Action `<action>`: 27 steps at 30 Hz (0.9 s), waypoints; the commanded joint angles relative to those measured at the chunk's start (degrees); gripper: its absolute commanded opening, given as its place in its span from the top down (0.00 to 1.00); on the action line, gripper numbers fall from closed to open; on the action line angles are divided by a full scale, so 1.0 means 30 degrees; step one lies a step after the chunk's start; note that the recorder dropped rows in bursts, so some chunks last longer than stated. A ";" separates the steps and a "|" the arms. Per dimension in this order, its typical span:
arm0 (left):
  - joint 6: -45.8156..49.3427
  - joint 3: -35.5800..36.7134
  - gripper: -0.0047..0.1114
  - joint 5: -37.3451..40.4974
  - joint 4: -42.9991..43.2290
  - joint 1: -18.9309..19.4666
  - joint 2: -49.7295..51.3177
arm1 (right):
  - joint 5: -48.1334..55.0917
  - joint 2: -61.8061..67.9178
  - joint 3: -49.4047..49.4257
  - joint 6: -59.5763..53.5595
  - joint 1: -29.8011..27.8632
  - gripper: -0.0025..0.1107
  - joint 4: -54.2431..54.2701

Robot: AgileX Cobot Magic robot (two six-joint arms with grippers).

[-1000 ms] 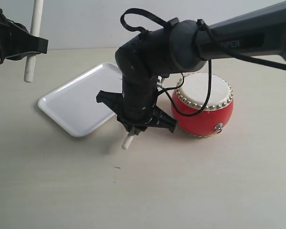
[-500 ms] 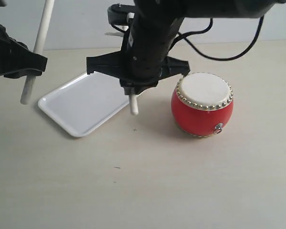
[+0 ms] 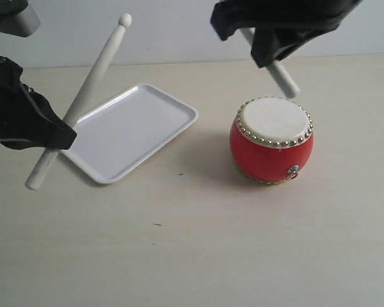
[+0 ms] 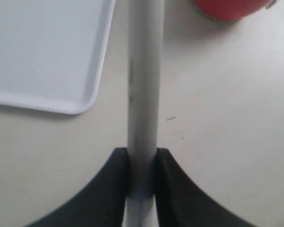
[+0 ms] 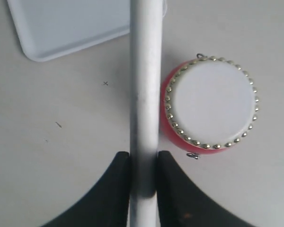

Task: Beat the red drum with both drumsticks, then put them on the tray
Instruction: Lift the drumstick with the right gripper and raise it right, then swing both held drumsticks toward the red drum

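The red drum (image 3: 272, 141) stands on the table with its cream skin up; it also shows in the right wrist view as the red drum (image 5: 210, 106) and at the edge of the left wrist view (image 4: 229, 7). My left gripper (image 3: 61, 131) is shut on a drumstick (image 3: 93, 83) that slants up over the white tray (image 3: 125, 131); the stick (image 4: 144, 85) runs between its jaws (image 4: 142, 163). My right gripper (image 3: 272, 48) hangs above the drum, shut on the other drumstick (image 3: 285, 80), whose end hovers just over the skin's far rim. That drumstick (image 5: 145, 94) passes beside the drum, gripper (image 5: 144, 163).
The tray (image 4: 42, 52) lies left of the drum on a pale tabletop (image 3: 198, 243), its corner (image 5: 52, 28) visible from the right wrist. A white wall (image 3: 173, 32) backs the table.
The right arm rose and swung right from the tray side to above the drum, carrying its stick. The left gripper dropped and tilted its stick from upright to slanting.
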 commanded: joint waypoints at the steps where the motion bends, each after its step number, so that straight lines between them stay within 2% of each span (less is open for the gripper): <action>1: -0.0389 0.0058 0.96 0.0351 0.0313 -0.0394 -0.0084 | 0.0152 -0.1472 0.1059 -0.1625 -0.0904 0.98 0.0207; 7: -0.0528 -0.0967 0.96 0.0954 -0.0564 -0.0453 0.1949 | 0.0152 -0.2243 0.4161 -0.3799 -0.2765 0.98 0.0809; 11: -0.0528 -0.2052 0.96 0.1021 -0.0549 -0.1202 0.3308 | 0.0152 -0.2243 0.6003 -0.5076 -0.3738 0.98 0.1581; 16: -0.0602 -0.2616 0.96 0.1250 0.0704 -0.1703 0.4011 | 0.0152 -0.2347 0.6404 -0.6668 -0.4770 0.98 0.1994; 23: -0.0654 -0.3429 0.96 0.2001 0.0843 -0.1900 0.5429 | 0.0152 -0.3673 0.6714 -0.6749 -0.5124 0.98 0.2211; 27: -0.0517 -0.4463 0.96 0.1967 0.0792 -0.2750 0.6140 | 0.0152 -0.3923 0.7714 -0.6749 -0.5124 0.98 0.2249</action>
